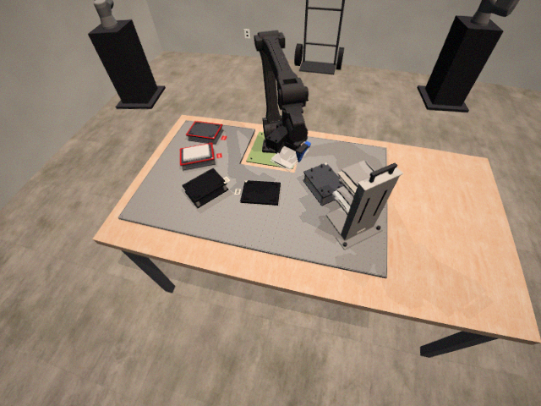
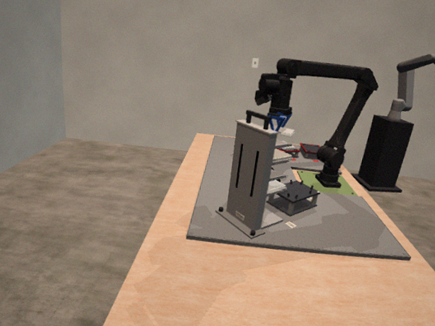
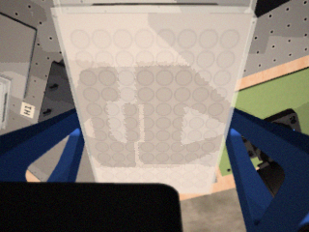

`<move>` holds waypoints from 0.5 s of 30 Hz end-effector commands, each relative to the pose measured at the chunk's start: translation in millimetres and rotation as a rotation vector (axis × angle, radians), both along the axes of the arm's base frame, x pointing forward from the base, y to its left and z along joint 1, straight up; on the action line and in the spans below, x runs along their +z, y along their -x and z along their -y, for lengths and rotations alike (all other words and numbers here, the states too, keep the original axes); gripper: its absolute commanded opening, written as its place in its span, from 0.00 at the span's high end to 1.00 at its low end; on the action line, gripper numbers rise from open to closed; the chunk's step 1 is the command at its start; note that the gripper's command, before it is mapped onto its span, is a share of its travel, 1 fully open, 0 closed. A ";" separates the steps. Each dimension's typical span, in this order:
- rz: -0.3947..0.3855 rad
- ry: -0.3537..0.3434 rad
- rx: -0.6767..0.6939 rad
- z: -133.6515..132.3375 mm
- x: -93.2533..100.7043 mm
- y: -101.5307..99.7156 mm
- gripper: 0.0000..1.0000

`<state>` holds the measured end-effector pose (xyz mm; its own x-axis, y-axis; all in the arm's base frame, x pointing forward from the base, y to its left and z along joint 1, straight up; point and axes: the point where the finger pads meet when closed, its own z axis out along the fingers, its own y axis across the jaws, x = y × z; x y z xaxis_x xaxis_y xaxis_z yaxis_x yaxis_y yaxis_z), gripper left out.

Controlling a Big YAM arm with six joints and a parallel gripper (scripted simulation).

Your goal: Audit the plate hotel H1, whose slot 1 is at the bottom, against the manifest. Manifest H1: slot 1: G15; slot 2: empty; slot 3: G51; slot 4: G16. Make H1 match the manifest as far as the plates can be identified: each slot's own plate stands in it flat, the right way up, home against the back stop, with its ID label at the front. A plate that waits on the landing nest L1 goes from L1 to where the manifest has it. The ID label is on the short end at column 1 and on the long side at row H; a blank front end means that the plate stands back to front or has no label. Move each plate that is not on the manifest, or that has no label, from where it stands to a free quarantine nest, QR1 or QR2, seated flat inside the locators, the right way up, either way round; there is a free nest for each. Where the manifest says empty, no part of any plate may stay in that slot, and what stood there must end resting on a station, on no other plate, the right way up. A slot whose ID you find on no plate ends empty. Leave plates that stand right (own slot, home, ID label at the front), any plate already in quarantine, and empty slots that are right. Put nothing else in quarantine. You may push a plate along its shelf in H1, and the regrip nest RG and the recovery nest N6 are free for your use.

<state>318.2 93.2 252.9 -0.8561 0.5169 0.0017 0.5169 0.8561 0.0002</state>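
My gripper (image 1: 301, 150) with blue fingers is shut on a white, translucent well plate (image 1: 285, 157), gripping it across its width. It holds the plate in the air over the edge of the green base pad (image 1: 262, 150), left of the plate hotel H1 (image 1: 363, 196). In the wrist view the plate (image 3: 154, 97) fills the space between the fingers, well side toward the camera; I see no label on it. In the exterior view the gripper (image 2: 278, 121) hangs level with the top of the hotel (image 2: 250, 169). Pale plates (image 2: 280, 155) sit on the hotel's shelves.
A dark raised nest (image 1: 322, 181) stands before the hotel's open side. Two red-framed nests are at the far left: one (image 1: 204, 129) shows a dark top, the other (image 1: 197, 154) holds a white plate. Two black nests (image 1: 204, 186) (image 1: 260, 192) lie on the mat.
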 end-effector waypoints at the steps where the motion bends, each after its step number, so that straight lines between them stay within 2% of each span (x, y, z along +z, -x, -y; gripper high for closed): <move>1: 0.024 -0.006 -0.094 16.0 10.4 1.4 0.14; 5: 0.037 -0.010 -0.161 28.6 14.8 -2.3 0.14; 10: 0.024 -0.006 -0.211 39.0 9.7 -0.4 0.14; 11: 0.042 -0.011 -0.228 40.9 18.3 -10.1 0.14; 15: 0.033 -0.008 -0.294 55.2 14.3 -4.0 0.14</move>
